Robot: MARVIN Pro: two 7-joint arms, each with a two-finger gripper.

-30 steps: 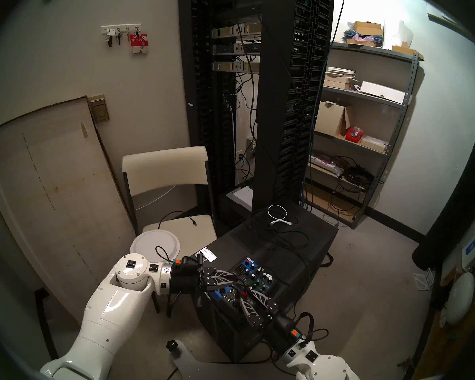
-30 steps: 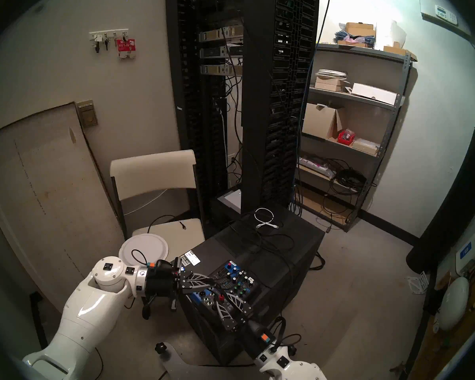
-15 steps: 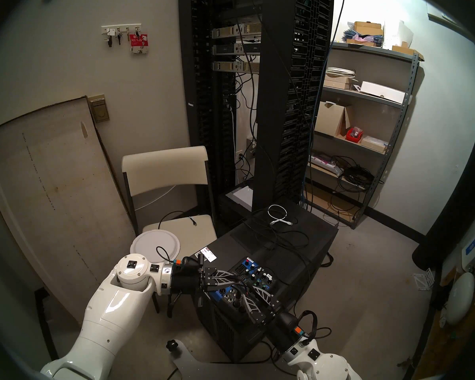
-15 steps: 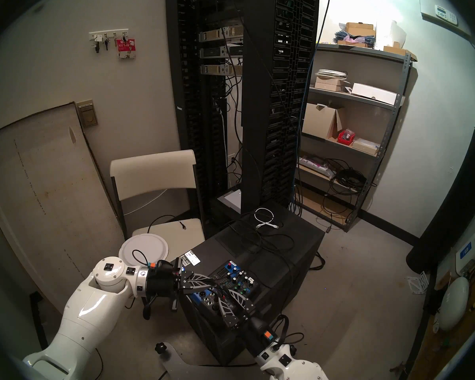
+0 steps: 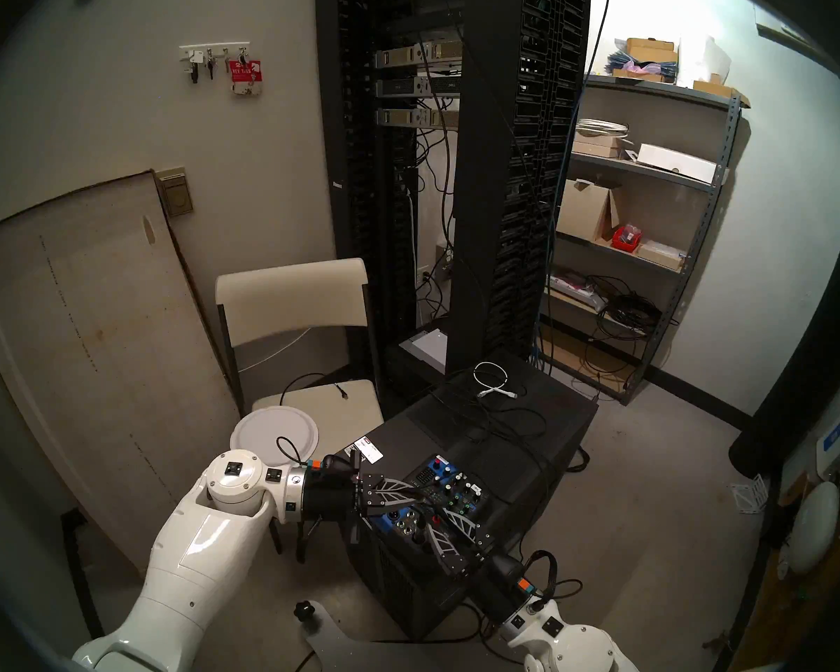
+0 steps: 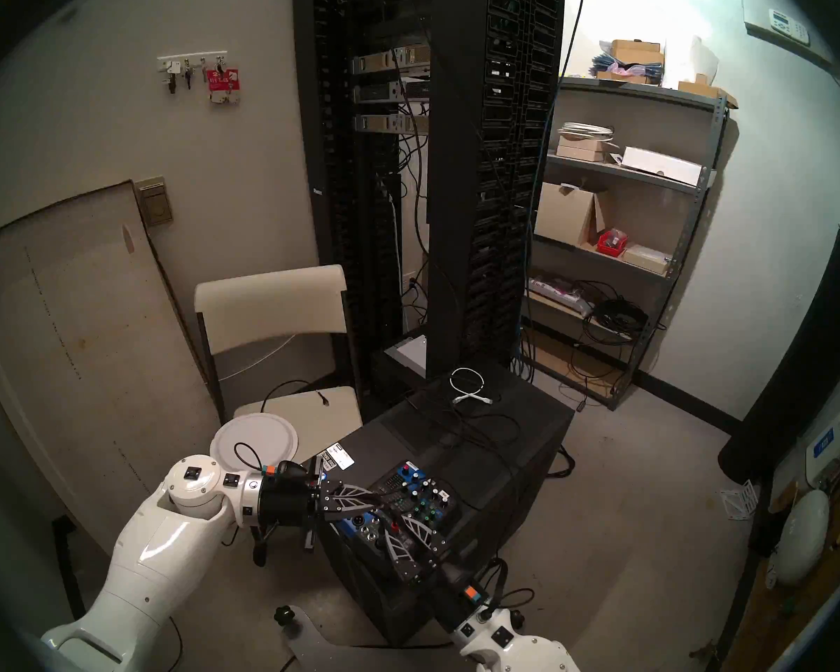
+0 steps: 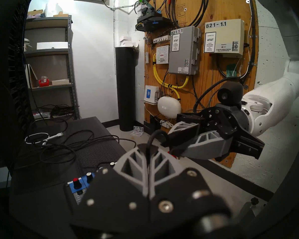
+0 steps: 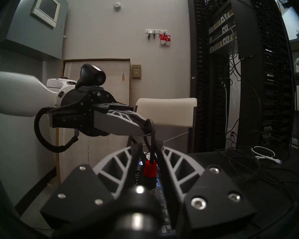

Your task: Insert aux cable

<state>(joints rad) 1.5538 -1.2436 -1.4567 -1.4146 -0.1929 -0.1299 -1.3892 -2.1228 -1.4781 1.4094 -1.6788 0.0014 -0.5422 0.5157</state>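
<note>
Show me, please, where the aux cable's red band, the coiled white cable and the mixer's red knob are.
aux cable (image 8: 150,168), right wrist view, on its red band.
coiled white cable (image 5: 490,376), head left view, on its loop.
mixer's red knob (image 7: 75,180), left wrist view, on its cap.

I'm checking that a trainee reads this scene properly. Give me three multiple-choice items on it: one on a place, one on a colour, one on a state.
1. Where does the coiled white cable lie?
A. on the chair seat
B. on the far end of the black cabinet
C. on a shelf

2. What colour is the band on the plug between the fingers of the right gripper?
A. red
B. blue
C. yellow

3. How is the left gripper?
A. wide open
B. out of view
C. shut on the aux cable

Key: B, the head views show it on the cabinet's far end; A, the right wrist view shows a red band; C, the left wrist view shows its fingers pinching the cable.
</note>
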